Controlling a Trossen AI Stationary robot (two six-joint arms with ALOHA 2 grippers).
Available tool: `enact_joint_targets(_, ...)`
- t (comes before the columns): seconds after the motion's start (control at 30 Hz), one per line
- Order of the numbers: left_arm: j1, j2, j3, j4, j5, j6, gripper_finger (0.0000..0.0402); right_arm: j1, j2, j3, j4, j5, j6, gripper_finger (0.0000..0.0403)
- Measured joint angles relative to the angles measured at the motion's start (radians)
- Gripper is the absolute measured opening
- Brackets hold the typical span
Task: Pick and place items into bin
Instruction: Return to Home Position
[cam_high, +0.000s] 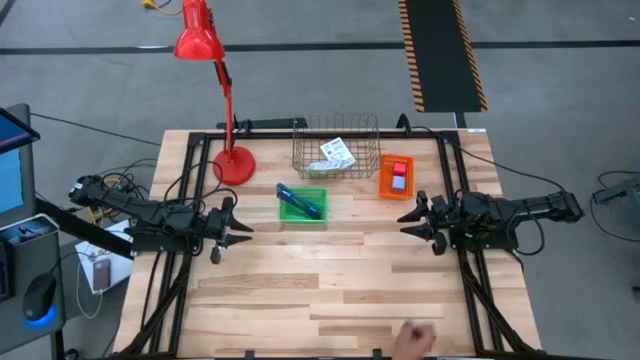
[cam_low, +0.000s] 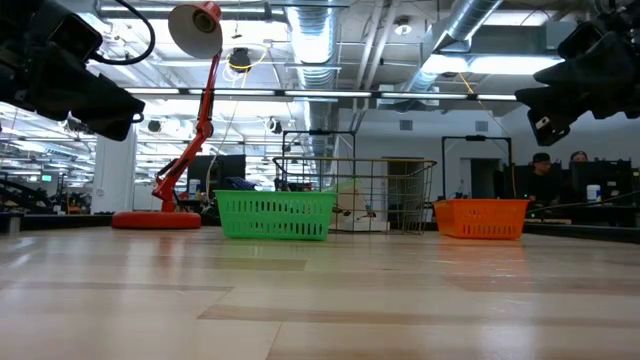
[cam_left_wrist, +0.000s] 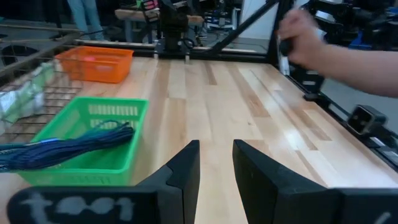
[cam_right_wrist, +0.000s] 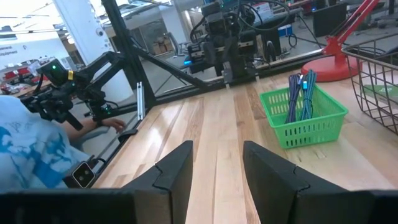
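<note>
Left arm (cam_high: 170, 218) over the bench's (cam_high: 300, 290) left side, jaws released, holding nothing; blue cables (cam_high: 300, 201) in the green bin (cam_high: 296, 216); white packet (cam_high: 338, 153) in the wire basket (cam_high: 372, 140); pink-red block (cam_high: 400, 167) and blue-grey block (cam_high: 399, 183) in the orange bin (cam_high: 384, 185); right arm (cam_high: 500, 212) opposite, jaws released.

A red desk lamp (cam_high: 215, 95) stands at the far left corner of my wooden table (cam_high: 320, 300). Its round base sits flat on the boards and its shade leans out past the back edge. Beyond that edge, on the grey floor, lies a black mat with yellow-and-black striped borders (cam_high: 440, 50). Off to my left are a lit screen (cam_high: 12, 160) and a computer mouse (cam_high: 40, 297) glowing blue. A person's hand (cam_high: 418, 335) reaches over the near edge, right of middle. The right wrist view shows a person in a pale blue printed shirt (cam_right_wrist: 28, 155) just beside the table. Far across the room, two more people (cam_low: 545, 175) show among desks.
</note>
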Motion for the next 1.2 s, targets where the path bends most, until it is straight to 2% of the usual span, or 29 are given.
enact_joint_targets(0.23,0.000,0.000,0.000,-0.009,0.087,-0.004,0.0084,0.000,0.000,0.000,0.000,0.000,0.000,0.0139)
enact_joint_targets(1.2,0.000,0.000,0.000,-0.011,0.087,-0.007,0.0084,0.000,0.000,0.000,0.000,0.000,0.000,0.0139)
